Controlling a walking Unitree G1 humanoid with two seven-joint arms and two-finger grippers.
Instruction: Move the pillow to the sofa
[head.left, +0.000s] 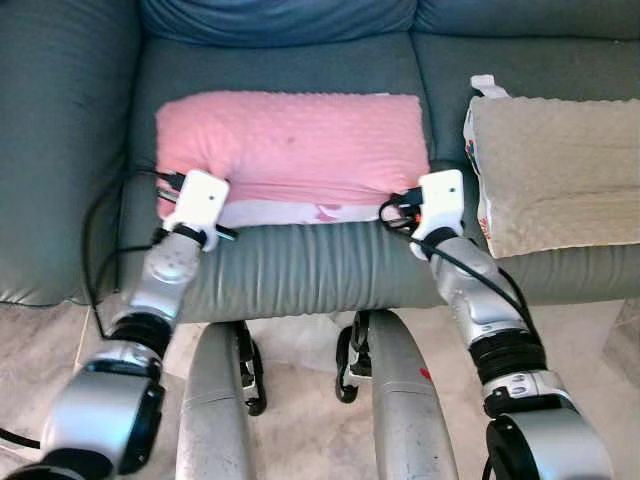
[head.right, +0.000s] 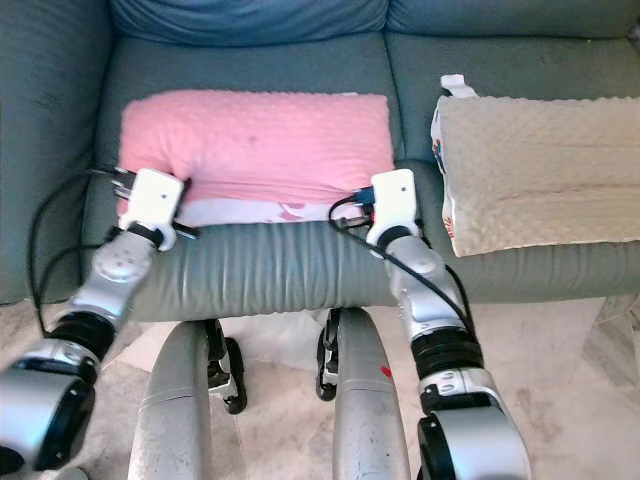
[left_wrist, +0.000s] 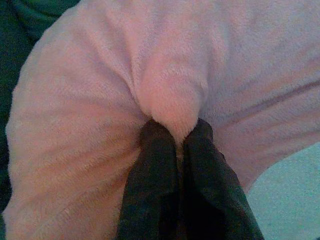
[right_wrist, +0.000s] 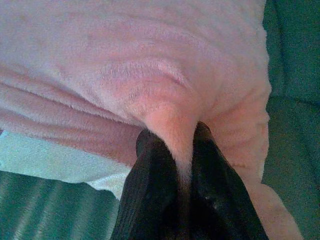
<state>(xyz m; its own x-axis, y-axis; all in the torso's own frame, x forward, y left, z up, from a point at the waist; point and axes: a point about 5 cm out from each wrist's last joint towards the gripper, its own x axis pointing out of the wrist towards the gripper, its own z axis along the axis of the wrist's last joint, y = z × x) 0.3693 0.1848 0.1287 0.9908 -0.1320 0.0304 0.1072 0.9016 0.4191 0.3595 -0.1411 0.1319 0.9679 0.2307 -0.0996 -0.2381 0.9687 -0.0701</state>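
- The pink pillow (head.left: 290, 145) lies flat on the left seat cushion of the grey-green sofa (head.left: 300, 265), its long side running across the seat.
- The pillow's near edge sits a little back from the seat's front edge, leaving a bare strip of cushion along the front; a pale printed underside shows along that near edge.
- The left end effector (left_wrist: 176, 142) is closed on a pinched fold of the pillow's pink fabric at its near left corner, the two black fingers (left_wrist: 150, 185) pressed close together around the fold.
- The right end effector (right_wrist: 177, 145) is likewise clamped on a fold at the near right corner, with the fabric bunched between its fingers (right_wrist: 150, 190).
- Left of the pillow, the sofa's armrest (head.left: 60, 150) stands just beside the pillow's left edge.
- Behind the pillow, a band of open seat runs to the back cushion (head.left: 280, 18).
- To the right, a beige pillow (head.left: 555, 170) occupies the neighbouring seat, near the pink pillow's right edge but apart from it.
- The robot's legs (head.left: 400, 400) stand on the tiled floor (head.left: 300, 400) just before the sofa's front.
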